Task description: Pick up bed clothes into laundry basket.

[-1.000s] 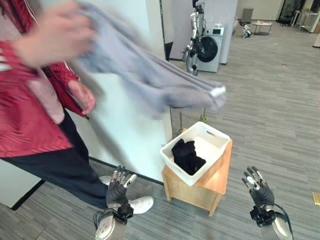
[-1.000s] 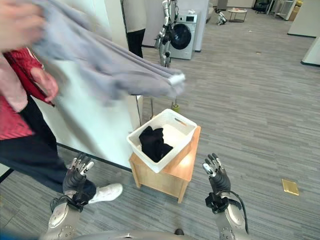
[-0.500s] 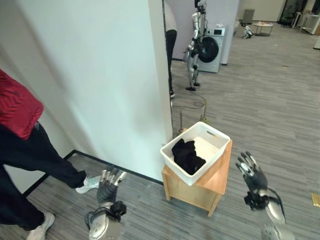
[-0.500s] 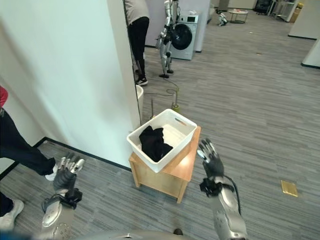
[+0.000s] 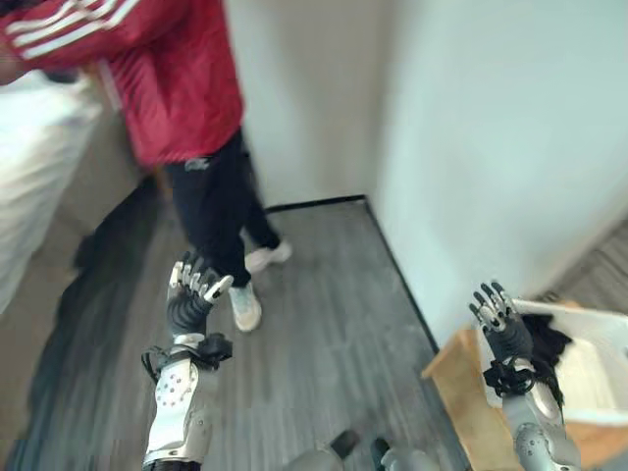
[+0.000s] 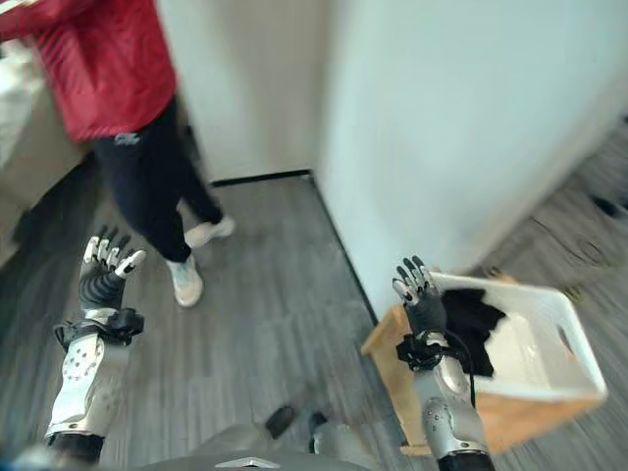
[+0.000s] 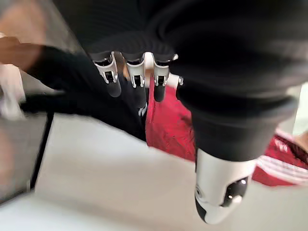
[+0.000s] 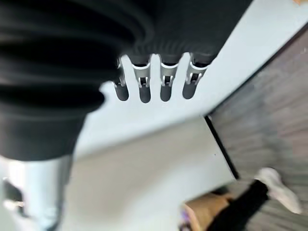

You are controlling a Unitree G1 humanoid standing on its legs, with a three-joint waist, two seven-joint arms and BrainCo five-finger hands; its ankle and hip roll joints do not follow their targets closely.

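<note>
Ahead of us and to our left, a person in a red jacket with white sleeve stripes and dark trousers (image 5: 186,108) stands on the grey wood-look plank floor (image 5: 314,334), white shoes planted near a pale wall corner (image 6: 324,118). At the far left edge lies a blurred heap of white bedding (image 5: 29,177), well apart from both of our hands; we cannot tell what it rests on.

To our right, against the wall, a white plastic laundry basket (image 6: 574,358) sits on a low light wooden stand (image 6: 388,343). A crumpled black garment (image 6: 476,319) lies inside it, at the end nearer us. The right eye view takes in the basket's whole rim, while the left eye view cuts it off at the frame edge.

Our left hand (image 5: 188,294) is raised over the floor, fingers spread and straight, holding nothing, just in front of the person's shoe. Our right hand (image 6: 420,299) is likewise lifted with fingers splayed and empty, just beside the stand's near corner.

The left wrist view adds the red jacket and dark trousers past our straight fingers (image 7: 136,79). The right wrist view looks past our extended fingers (image 8: 163,79) to the wall, one white shoe and part of a light brown object.
</note>
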